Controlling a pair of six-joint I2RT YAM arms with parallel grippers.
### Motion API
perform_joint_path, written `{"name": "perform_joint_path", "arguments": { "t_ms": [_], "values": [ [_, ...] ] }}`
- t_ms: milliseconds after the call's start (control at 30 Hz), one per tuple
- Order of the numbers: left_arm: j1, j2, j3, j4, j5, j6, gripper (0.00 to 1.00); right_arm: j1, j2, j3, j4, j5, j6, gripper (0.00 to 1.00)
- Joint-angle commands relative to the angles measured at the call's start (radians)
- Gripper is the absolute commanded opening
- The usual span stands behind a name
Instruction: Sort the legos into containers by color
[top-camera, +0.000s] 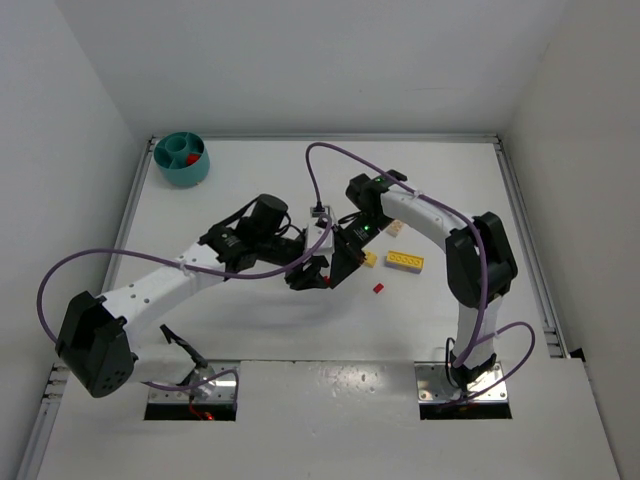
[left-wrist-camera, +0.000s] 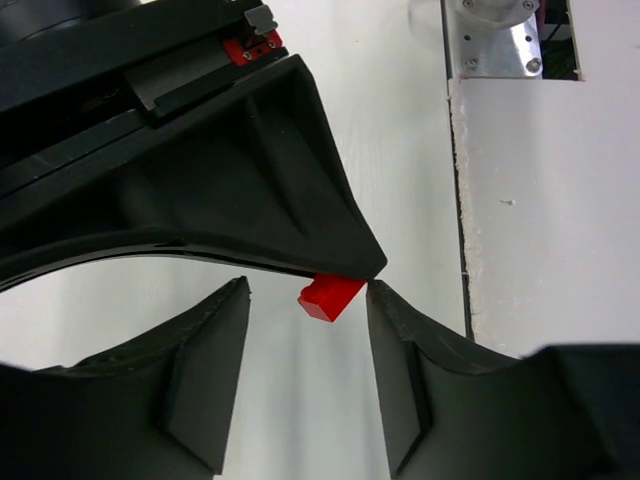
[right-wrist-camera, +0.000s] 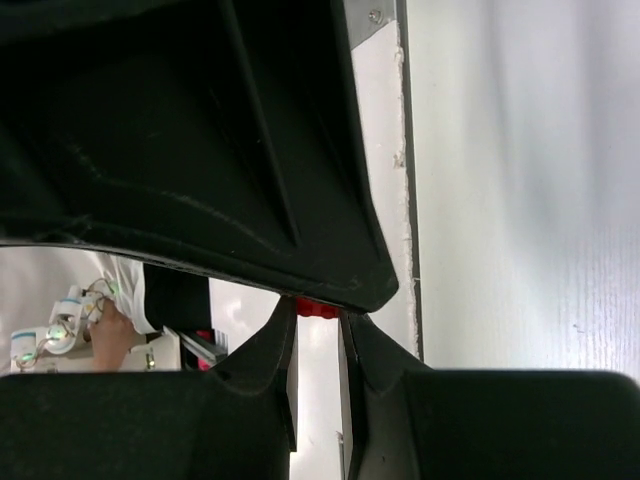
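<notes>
White tabletop (top-camera: 300, 180), white walls (top-camera: 60, 100) around. Over its middle the left gripper (left-wrist-camera: 308, 288) stands spread, the right gripper (right-wrist-camera: 318, 312) nose to nose with it, pinching a red lego (left-wrist-camera: 330, 297) that sits between the left one's tips.

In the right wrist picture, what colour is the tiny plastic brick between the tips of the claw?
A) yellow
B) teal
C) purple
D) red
D: the tiny red plastic brick sits pinched between the tips of the right claw, and the left wrist view shows the same red piece.
</notes>
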Motion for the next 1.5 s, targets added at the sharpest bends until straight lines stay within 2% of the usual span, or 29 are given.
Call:
{"name": "perform_joint_path", "arguments": {
  "t_ms": [0, 67, 233, 367, 400, 467, 500, 533, 600, 633, 733, 767, 867, 967, 1033, 1067, 1133, 1167, 1267, 1300, 1400, 1467],
  "values": [
    [-0.027, 0.001, 0.037, 0.023, 0.013, 0.004, 0.54, 0.008, -0.002, 0.041, -0.002, -0.090, -0.023, 0.02],
    [-0.036, 0.001, 0.028, 0.023, 0.013, 0.013, 0.48, 0.008, -0.002, 0.041, -0.002, -0.090, -0.032, 0.01],
    [-0.047, 0.001, 0.019, 0.014, 0.013, 0.033, 0.46, -0.002, -0.002, 0.041, -0.012, -0.110, -0.032, 0.01],
    [-0.056, 0.001, 0.010, 0.004, 0.003, 0.042, 0.37, -0.002, -0.002, 0.041, -0.021, -0.119, -0.032, 0.01],
    [-0.056, 0.001, 0.000, 0.004, -0.006, 0.042, 0.35, -0.002, -0.002, 0.041, -0.021, -0.119, -0.032, 0.01],
    [-0.056, 0.001, 0.000, 0.004, -0.006, 0.051, 0.21, -0.002, -0.002, 0.041, -0.032, -0.119, -0.042, 0.01],
    [-0.056, 0.001, 0.000, 0.004, -0.006, 0.051, 0.21, -0.002, -0.002, 0.041, -0.032, -0.119, -0.042, 0.01],
    [-0.056, 0.001, -0.009, 0.004, -0.015, 0.051, 0.15, -0.002, -0.002, 0.041, -0.032, -0.119, -0.042, 0.01],
    [-0.056, 0.001, -0.009, -0.005, -0.027, 0.061, 0.10, -0.002, -0.002, 0.041, -0.032, -0.119, -0.042, 0.09],
    [-0.056, 0.001, -0.009, -0.005, -0.042, 0.061, 0.08, -0.002, -0.002, 0.041, -0.032, -0.119, -0.042, 0.23],
    [-0.056, -0.022, -0.009, -0.031, -0.061, 0.074, 0.01, -0.024, -0.022, 0.032, -0.022, -0.107, -0.042, 0.42],
    [-0.038, -0.022, -0.018, -0.045, -0.061, 0.065, 0.00, -0.025, -0.036, 0.032, -0.022, -0.087, -0.042, 0.45],
    [0.032, -0.060, -0.027, -0.069, -0.050, 0.045, 0.00, -0.064, -0.062, 0.061, -0.009, -0.049, -0.031, 0.50],
    [0.120, -0.106, -0.050, -0.078, -0.050, 0.035, 0.00, -0.113, -0.094, 0.063, 0.039, 0.002, 0.020, 0.50],
    [0.212, -0.117, -0.059, -0.088, -0.059, 0.007, 0.00, -0.135, -0.132, 0.028, 0.163, 0.088, 0.128, 0.50],
    [0.247, -0.131, -0.059, -0.088, -0.059, -0.004, 0.00, -0.150, -0.151, -0.020, 0.268, 0.187, 0.220, 0.50],
    [0.360, -0.131, -0.038, -0.098, -0.085, -0.004, 0.00, -0.164, -0.184, -0.067, 0.342, 0.285, 0.270, 0.50],
    [0.438, -0.109, -0.027, -0.098, -0.098, -0.004, 0.00, -0.164, -0.212, -0.102, 0.390, 0.385, 0.297, 0.50],
    [0.546, -0.040, 0.057, -0.109, -0.180, 0.021, 0.00, -0.173, -0.250, -0.170, 0.435, 0.500, 0.310, 0.50],
    [0.581, -0.007, 0.091, -0.109, -0.202, 0.030, 0.00, -0.173, -0.275, -0.186, 0.456, 0.522, 0.310, 0.50],
    [0.776, 0.171, 0.265, -0.137, -0.202, 0.021, 0.00, -0.173, -0.312, -0.233, 0.469, 0.553, 0.310, 0.50],
    [0.827, 0.312, 0.409, -0.160, -0.190, 0.021, 0.00, -0.173, -0.321, -0.245, 0.469, 0.553, 0.310, 0.50]
  ]
}}
